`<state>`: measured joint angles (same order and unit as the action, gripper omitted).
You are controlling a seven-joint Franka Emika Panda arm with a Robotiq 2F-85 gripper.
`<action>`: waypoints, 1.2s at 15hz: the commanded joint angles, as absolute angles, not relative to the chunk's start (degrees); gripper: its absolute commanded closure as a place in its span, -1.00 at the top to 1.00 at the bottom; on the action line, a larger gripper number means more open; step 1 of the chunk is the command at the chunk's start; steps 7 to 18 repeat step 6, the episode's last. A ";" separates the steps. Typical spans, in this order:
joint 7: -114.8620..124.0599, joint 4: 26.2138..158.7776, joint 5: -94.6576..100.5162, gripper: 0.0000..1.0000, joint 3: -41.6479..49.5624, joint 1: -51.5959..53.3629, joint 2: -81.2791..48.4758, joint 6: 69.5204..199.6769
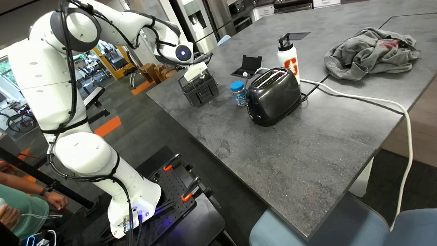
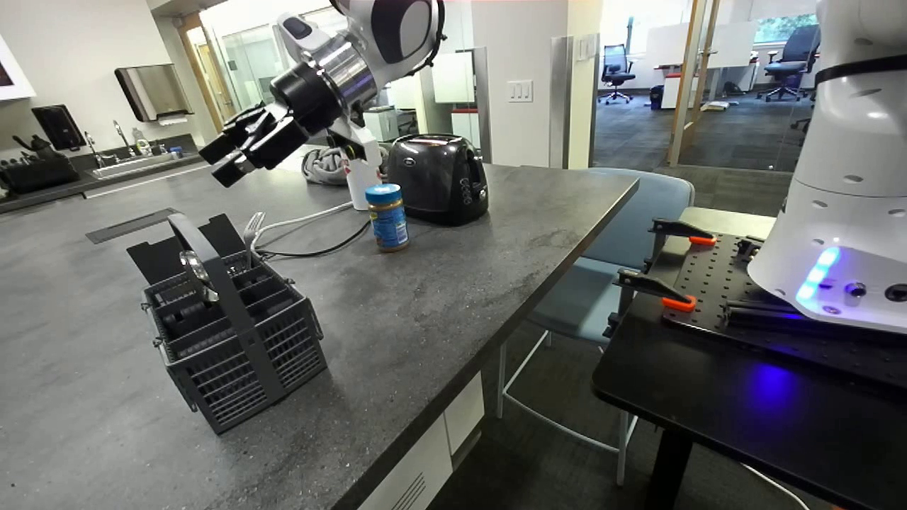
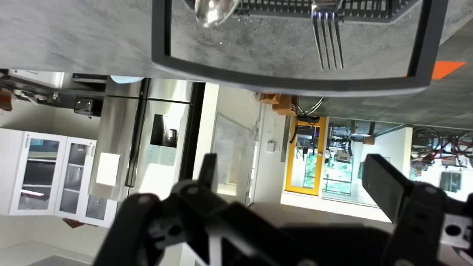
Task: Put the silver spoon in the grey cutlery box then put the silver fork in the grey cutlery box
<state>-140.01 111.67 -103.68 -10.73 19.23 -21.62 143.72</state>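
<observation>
- Silver spoon [image 3: 215, 10] stands bowl up in the grey cutlery box [image 2: 251, 368].
- Silver fork [image 3: 326, 13] is in there too, tines up.
- That box sits near a corner of the bench [image 1: 273, 160].
- Gripper [image 3: 292, 166] hangs higher than the box, its jaws standing wide apart.

Dk flr [image 1: 153, 130] w/ orange patches [image 1: 108, 126]; yellow dr frame [image 3: 320, 155]; lt-blue chairs [image 1: 338, 218]; white wall [image 2: 521, 64]; bright window [image 2: 785, 30].

2 exterior views share the countertop [image 1: 273, 160]; the wrist view is inverted.
</observation>
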 commanded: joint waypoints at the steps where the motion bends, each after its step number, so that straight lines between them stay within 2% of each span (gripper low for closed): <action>1: -140.73 118.31 -104.83 1.00 -11.22 19.61 -12.69 146.51; 6: -136.51 124.19 -101.99 1.00 -12.79 19.36 -3.63 149.02; 18: -136.51 124.19 -101.99 1.00 -12.79 19.36 -3.63 149.02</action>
